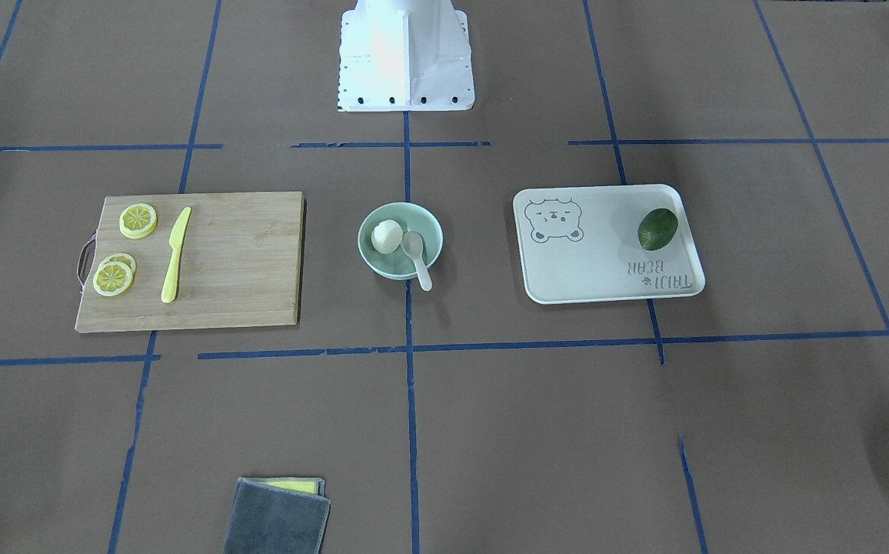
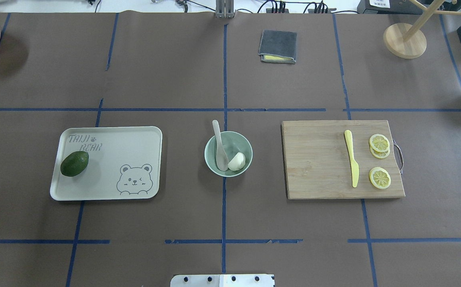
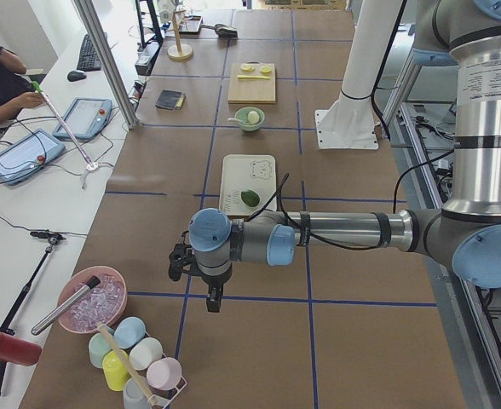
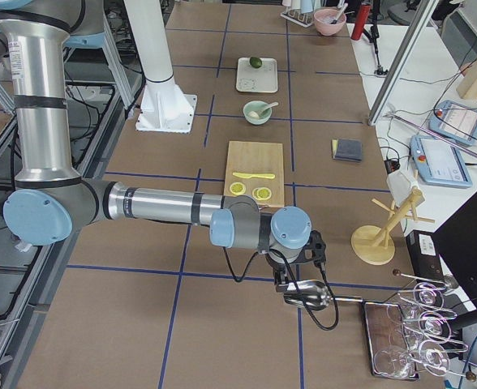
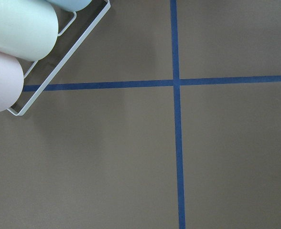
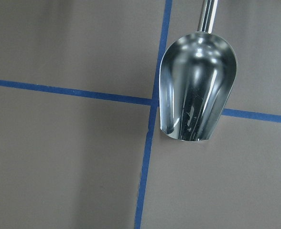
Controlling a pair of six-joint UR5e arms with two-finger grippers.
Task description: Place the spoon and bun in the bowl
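Overhead exterior: spoon [image 2: 219, 145] in bowl [image 2: 249, 148], handle over far rim, pointing away from robot; bun [image 2: 237, 161] beside scoop; left gripper [image 3: 211, 303] and right gripper [image 4: 292, 285] are open.

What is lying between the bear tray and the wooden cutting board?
The mint-green bowl, holding the bun and the spoon, as the overhead view shows.

bun [image 2: 236, 161] and spoon [image 2: 220, 149] lie in the bowl [image 2: 241, 143], between tray [image 2: 134, 137] and cutting board [image 2: 314, 159].
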